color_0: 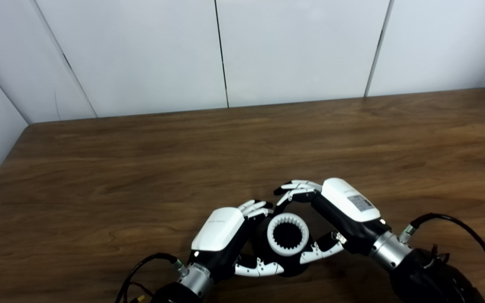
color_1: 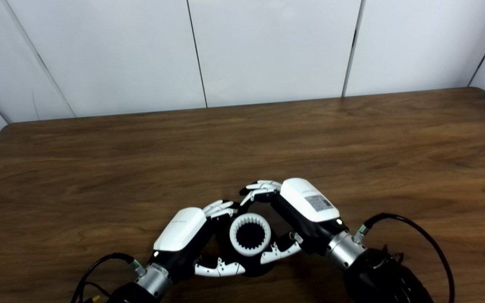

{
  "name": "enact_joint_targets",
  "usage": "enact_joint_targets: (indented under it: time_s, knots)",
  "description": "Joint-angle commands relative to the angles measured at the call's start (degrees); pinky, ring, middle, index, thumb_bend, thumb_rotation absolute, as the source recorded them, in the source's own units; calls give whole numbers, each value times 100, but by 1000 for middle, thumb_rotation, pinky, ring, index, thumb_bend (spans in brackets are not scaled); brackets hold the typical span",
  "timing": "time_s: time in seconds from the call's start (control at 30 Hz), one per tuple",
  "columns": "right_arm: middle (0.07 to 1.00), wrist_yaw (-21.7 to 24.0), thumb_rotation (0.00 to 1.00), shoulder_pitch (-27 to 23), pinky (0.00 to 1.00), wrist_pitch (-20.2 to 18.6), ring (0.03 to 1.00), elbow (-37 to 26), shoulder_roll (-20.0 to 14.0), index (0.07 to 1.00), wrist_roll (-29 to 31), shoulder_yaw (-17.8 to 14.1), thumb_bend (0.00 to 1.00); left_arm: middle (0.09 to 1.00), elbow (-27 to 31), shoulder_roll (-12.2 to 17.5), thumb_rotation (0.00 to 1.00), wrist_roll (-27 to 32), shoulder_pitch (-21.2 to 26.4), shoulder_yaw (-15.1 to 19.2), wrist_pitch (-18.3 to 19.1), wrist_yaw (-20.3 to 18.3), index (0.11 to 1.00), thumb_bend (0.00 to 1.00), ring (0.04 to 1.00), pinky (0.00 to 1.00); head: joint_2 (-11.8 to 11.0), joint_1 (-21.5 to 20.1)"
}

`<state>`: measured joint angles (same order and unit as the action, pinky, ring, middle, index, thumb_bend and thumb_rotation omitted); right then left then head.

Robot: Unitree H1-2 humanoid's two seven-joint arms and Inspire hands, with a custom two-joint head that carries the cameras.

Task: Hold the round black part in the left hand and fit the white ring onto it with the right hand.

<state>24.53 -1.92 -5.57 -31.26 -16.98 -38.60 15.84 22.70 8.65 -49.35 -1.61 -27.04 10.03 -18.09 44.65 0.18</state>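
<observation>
Near the front edge of the wooden table [color_0: 99,176], left hand [color_0: 219,235] curled around the round black part [color_0: 286,263], right hand [color_0: 343,206] cupped loosely beside it, grip impossible to confirm. Seated on top, seemingly fitted: the toothed white ring [color_0: 288,235]. Left, apparently, only release.

Looks like a lab or robot test cell, not a home: plain white wall panels [color_0: 297,46] w/ dark seams box in the back and both sides, and a bare wood-grain table [color_0: 242,143] fills the view, nothing domestic on it. Black cables [color_0: 470,235] loop off the robot's arms near the bottom edge, exposed metal wrist fittings too — a purpose-built bench setup.
</observation>
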Motion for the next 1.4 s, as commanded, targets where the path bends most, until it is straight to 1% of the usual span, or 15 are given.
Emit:
enact_joint_targets:
  time_s: [0.0, 0.17, 0.4, 0.57, 0.7, 0.73, 0.77, 0.83, 1.03, 1.37]
  knots:
    - [808, -30, 152, -144, 745, 149, 860, 7, -7, 493, 24, 26, 524, 902, -47, 93, 431, -162, -17, -61, -26, -138, 748, 883, 932, 772, -3, -4]
    - [809, 28, 156, -138, 742, 107, 860, 17, -32, 495, 21, 41, 523, 898, -47, 110, 445, -169, -6, -57, -33, -136, 746, 884, 931, 781, 3, 1]
    - [809, 9, 157, -136, 744, 99, 857, 38, -34, 496, 49, 24, 523, 893, -58, 128, 438, -127, -3, -46, -89, -94, 744, 882, 930, 795, -2, 5]
    - [808, -26, 157, -145, 738, 118, 854, 89, -46, 496, 137, -12, 523, 898, -47, 129, 435, -94, 1, -35, -68, -122, 748, 884, 936, 802, -2, 5]
    - [807, -2, 158, -134, 735, 61, 851, 88, -52, 496, 163, -25, 523, 901, -10, 129, 432, -110, 0, -37, -35, -164, 748, 883, 941, 809, 28, -12]
    - [808, 1, 233, -127, 731, 46, 849, 96, -51, 600, 172, -28, 688, 899, -10, 128, 437, -118, -3, -39, -36, -159, 748, 885, 937, 802, 28, -12]
    - [809, 2, 260, -122, 730, 37, 849, 102, -51, 636, 178, -29, 745, 898, -10, 126, 436, -124, -4, -41, -39, -154, 747, 886, 935, 801, 28, -12]
    - [810, 5, 286, -115, 729, 21, 849, 115, -50, 668, 190, -35, 794, 895, -13, 120, 434, -119, -8, -41, -49, -137, 745, 887, 933, 799, 28, -12]
    - [819, 71, 303, -118, 736, -89, 856, 123, -66, 701, 193, -27, 824, 894, -3, 121, 431, -125, -12, -38, -59, -121, 743, 887, 932, 797, 41, 3]
    - [832, 95, 323, -140, 740, -131, 862, 173, -86, 727, 244, -16, 854, 899, 20, 120, 428, -45, -7, -15, -41, -156, 746, 887, 940, 817, 50, -2]
